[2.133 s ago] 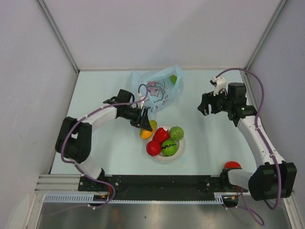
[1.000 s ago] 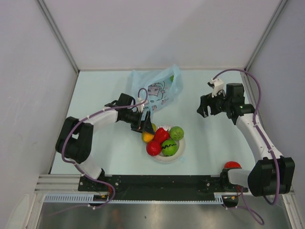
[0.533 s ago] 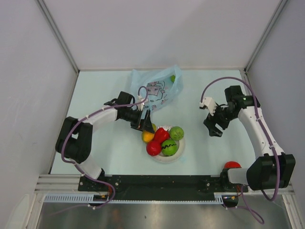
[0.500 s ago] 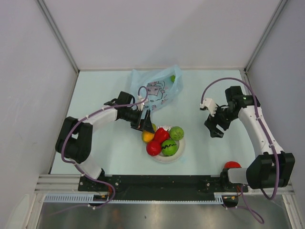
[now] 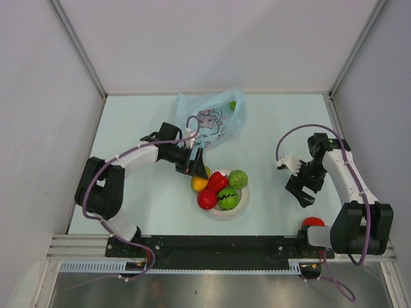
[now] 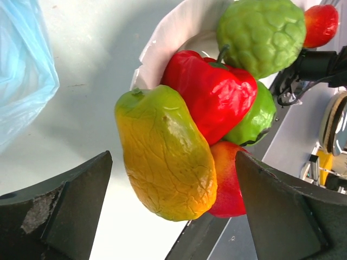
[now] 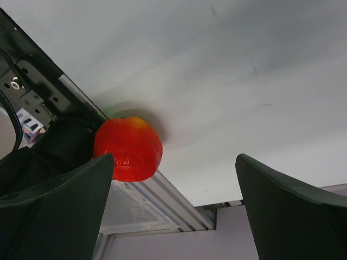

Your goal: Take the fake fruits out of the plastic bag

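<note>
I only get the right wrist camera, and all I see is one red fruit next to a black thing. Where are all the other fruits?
Observer: Four are piled on a white plate mid-table: a red pepper, a bumpy green fruit, a smooth green fruit and a round red fruit.
Operator: Is the bag empty now?
Observer: No. The plastic bag lies at the far side, and a small green fruit peeks out at its far corner.
Operator: What's the other arm doing?
Observer: The left gripper hangs open around a yellow-green fruit that leans on the plate's edge. It is not gripping it.
</note>
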Tool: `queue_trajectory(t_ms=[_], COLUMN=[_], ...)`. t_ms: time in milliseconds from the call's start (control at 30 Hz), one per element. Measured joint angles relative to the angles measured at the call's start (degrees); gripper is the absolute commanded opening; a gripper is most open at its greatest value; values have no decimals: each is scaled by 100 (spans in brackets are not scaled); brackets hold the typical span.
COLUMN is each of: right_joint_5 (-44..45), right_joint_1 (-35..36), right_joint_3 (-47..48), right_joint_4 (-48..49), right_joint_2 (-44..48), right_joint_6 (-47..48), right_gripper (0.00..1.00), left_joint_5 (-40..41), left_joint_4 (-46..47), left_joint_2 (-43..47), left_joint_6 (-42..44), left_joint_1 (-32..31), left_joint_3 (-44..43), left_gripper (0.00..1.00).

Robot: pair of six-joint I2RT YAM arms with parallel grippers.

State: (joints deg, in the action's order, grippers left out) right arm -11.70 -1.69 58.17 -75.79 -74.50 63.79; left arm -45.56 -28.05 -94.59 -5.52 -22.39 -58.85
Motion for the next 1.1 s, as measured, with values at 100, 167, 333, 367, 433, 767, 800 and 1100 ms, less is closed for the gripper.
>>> queue_trajectory(t_ms=[100,167,333,367,433,767,800,1100], right_joint_5=[286,413,608,673,826,1572,1624,1808], right_joint_1=[-4,-7,-31,-31,-31,-96,-109,-280], right_joint_3=[-129,-140,-262,-339,-505,-920,-925,-1016], right_joint_4=[-55,-61,-42,-42,-42,-83,-81,-50], right_joint_2=[70,79,81,81,81,166,61,-850], right_joint_6=[-101,-192,-546,-658,-852,-1735,-1792,-1941], right_gripper=[100,100,100,100,100,100,100,100], left_joint_5=[107,201,352,376,435,662,667,802], left_joint_4=[-48,-98,-332,-398,-533,-1093,-1117,-1274], left_joint_2=[4,20,28,28,28,-63,-92,-205], left_joint_6=[61,114,214,249,304,713,723,861], left_joint_1=[0,2,44,52,68,157,157,157], left_joint_3=[0,0,-157,-223,-374,-951,-988,-1191], left_gripper=[100,100,100,100,100,100,100,100])
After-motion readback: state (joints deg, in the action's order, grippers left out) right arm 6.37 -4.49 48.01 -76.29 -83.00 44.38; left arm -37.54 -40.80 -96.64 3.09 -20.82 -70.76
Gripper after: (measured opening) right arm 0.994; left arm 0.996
